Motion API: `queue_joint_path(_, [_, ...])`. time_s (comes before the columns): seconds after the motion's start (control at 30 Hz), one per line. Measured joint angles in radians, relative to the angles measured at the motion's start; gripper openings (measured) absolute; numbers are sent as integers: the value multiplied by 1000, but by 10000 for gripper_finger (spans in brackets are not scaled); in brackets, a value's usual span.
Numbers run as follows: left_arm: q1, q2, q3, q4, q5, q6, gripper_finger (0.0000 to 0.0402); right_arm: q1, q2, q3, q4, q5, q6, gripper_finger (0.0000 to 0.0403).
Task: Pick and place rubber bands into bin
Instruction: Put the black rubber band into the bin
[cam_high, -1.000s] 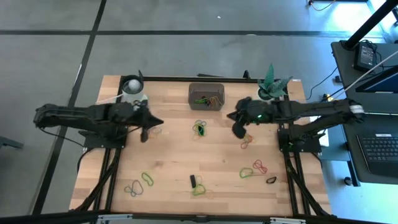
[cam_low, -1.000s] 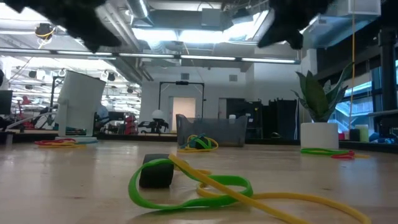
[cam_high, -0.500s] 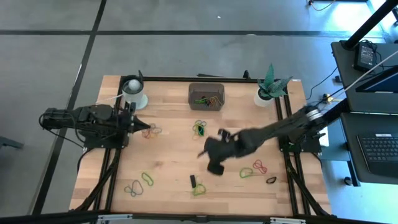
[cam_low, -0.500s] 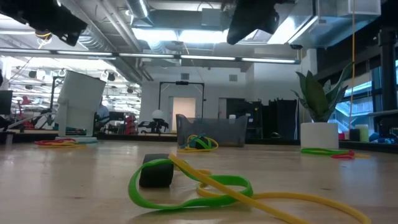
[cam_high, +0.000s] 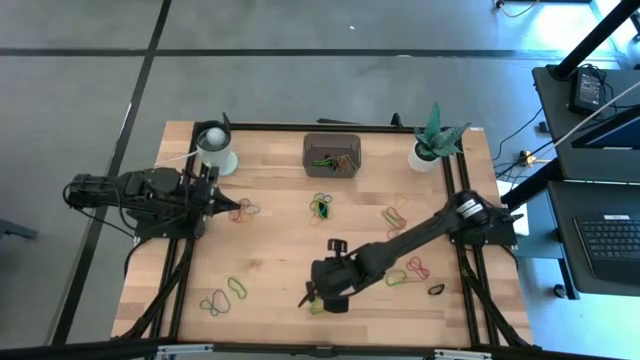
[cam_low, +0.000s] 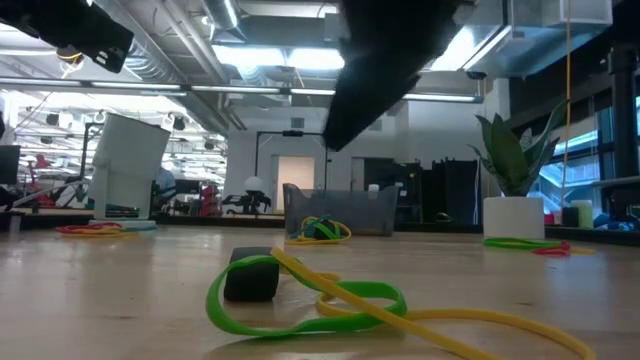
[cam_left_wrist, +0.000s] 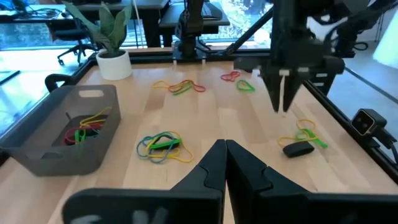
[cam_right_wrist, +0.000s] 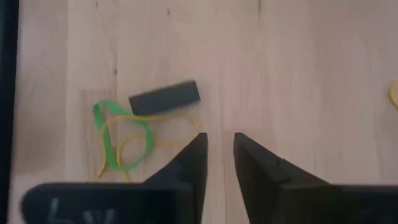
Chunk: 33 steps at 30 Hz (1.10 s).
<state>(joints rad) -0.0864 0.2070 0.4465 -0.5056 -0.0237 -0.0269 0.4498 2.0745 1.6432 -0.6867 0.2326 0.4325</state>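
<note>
Rubber bands lie scattered flat on the wooden table: a green and yellow pair (cam_right_wrist: 121, 140) beside a black block (cam_right_wrist: 163, 98) near the near edge, and other clusters (cam_high: 321, 207), (cam_high: 244, 210), (cam_high: 410, 270). The bin (cam_high: 332, 153) stands near the far edge with green and yellow bands inside. My right gripper (cam_right_wrist: 217, 146) hangs above the green and yellow pair, pointing down, narrowly open and empty; it also shows in the left wrist view (cam_left_wrist: 284, 102). My left gripper (cam_left_wrist: 225, 148) waits at the table's left side (cam_high: 235, 206), shut and empty.
A white cup (cam_high: 213, 150) stands at the far left corner and a white plant pot (cam_high: 428, 150) at the far right. More bands lie near the near left corner (cam_high: 225, 295) and right of centre (cam_high: 395, 216). A black band (cam_high: 436, 290) lies near the right edge.
My right gripper has swung from near the plant pot across the table toward the near edge and left, coming down over the green and yellow pair with its fingers pointing down. My left arm drew back a little toward the left edge, then kept still.
</note>
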Motion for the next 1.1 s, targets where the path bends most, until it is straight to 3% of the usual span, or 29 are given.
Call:
queue_joint_path(0.43, [0,0,0,0,1,0,3,-7,84,1,197,-6,-153,165])
queue_joint_path(0.6, [0,0,0,0,1,1,2,-15,139,1,256,-89,-155,167])
queue_joint_path(0.93, [0,0,0,-1,-1,-1,2,-29,198,2,278,-95,-153,166])
queue_joint_path(1.1, [0,0,0,-1,-4,-2,3,-28,217,6,282,-91,-147,130])
